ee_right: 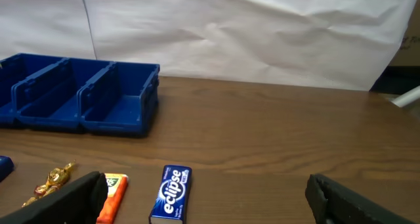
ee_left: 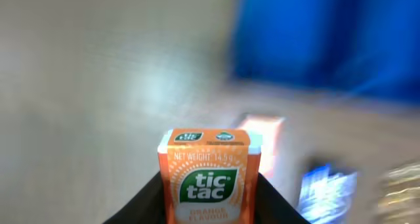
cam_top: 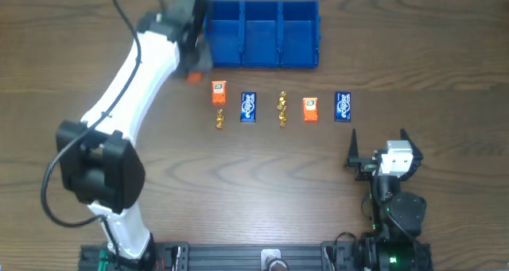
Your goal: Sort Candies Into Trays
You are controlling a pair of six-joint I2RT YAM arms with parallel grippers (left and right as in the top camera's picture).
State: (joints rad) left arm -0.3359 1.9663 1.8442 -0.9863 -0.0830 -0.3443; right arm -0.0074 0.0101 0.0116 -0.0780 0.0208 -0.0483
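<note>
One orange mint box [ee_left: 205, 175] is clamped upright in the left gripper [ee_left: 209, 207], a dark finger pressing on each of its narrow sides, and it hangs above the wooden table [cam_top: 445, 56] close to the left end of the blue tray [cam_top: 262, 63]. The wrist view suggests it is not yet over a compartment, since the tray's blue wall lies ahead and off to one side. The step in hand looks like the carry to the tray. To do it well, the box should travel clear of the front wall and sit squarely over one compartment, probably the left one as the nearest, before the fingers let go. Lowering it inside the walls first would keep it from bouncing out or tipping into the neighbouring compartment. The two matching orange boxes [cam_top: 219, 90] on the table ought to go to the same compartment later, so the choice made now sets the sorting. The grip is low on the box, so a steady, unhurried swing is safer than a quick one. The left arm stretches diagonally from its base up the table, with its wrist bent down at the tray's left corner. The right arm is folded close to its base, and the right gripper [cam_top: 378, 148] has its fingers spread wide with nothing between them, facing the blue gum pack [ee_right: 172, 192].
</note>
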